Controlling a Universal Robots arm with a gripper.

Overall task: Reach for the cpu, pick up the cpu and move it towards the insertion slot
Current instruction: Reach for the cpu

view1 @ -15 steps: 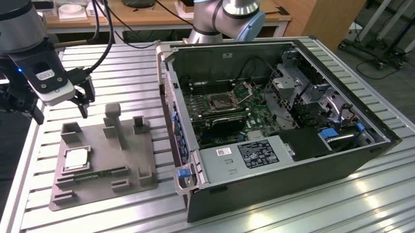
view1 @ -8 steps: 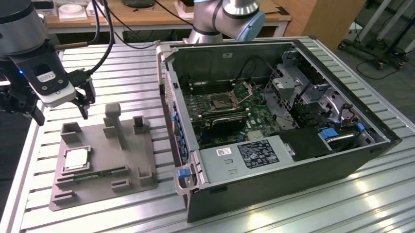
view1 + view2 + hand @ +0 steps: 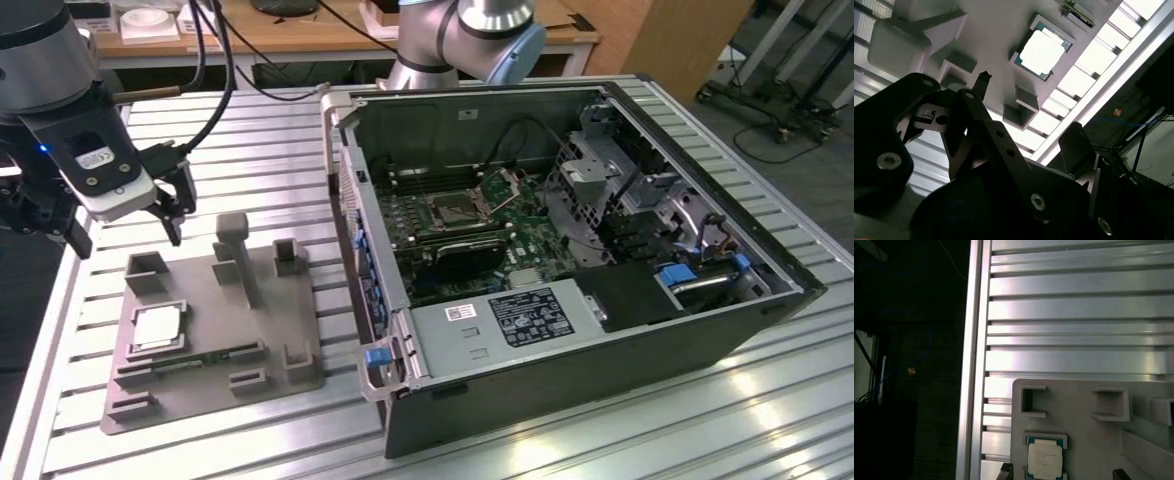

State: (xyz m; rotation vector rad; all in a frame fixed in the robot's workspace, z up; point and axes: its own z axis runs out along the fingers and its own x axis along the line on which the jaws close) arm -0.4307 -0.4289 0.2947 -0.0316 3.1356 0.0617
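Jaws spread wide and nothing between them: the gripper (image 3: 128, 238) is empty, hanging in the air over the tabletop (image 3: 267, 150), just off the far edge of the grey tray (image 3: 200, 300). The second wrist view shows the gripper (image 3: 1029, 107) from behind, its dark fingertips (image 3: 983, 79) set well apart, one over the tray and the other past its edge. In the first wrist view the fingertips (image 3: 1005, 472) just poke in, and the chip lies between them, closer to one.

There's the cpu (image 3: 158, 328), flat in its square recess near the tray's edge on the exterior view's left, pale face up, nothing touching it. It's bright and square in the second wrist view, cpu (image 3: 1043, 52), and plain in the first, cpu (image 3: 1044, 460). A thin green memory stick (image 3: 200, 358) sits beside it, toward the tray's near edge.

The insertion slot (image 3: 461, 208) is well apart, down inside the open computer case (image 3: 574, 340), with its hinged plate (image 3: 505, 185) tipped up and the dark centre bare.

My read is that the reach is only partway. There's no contact, no grasp and no lift, and the carry to the slot is all yet to do.
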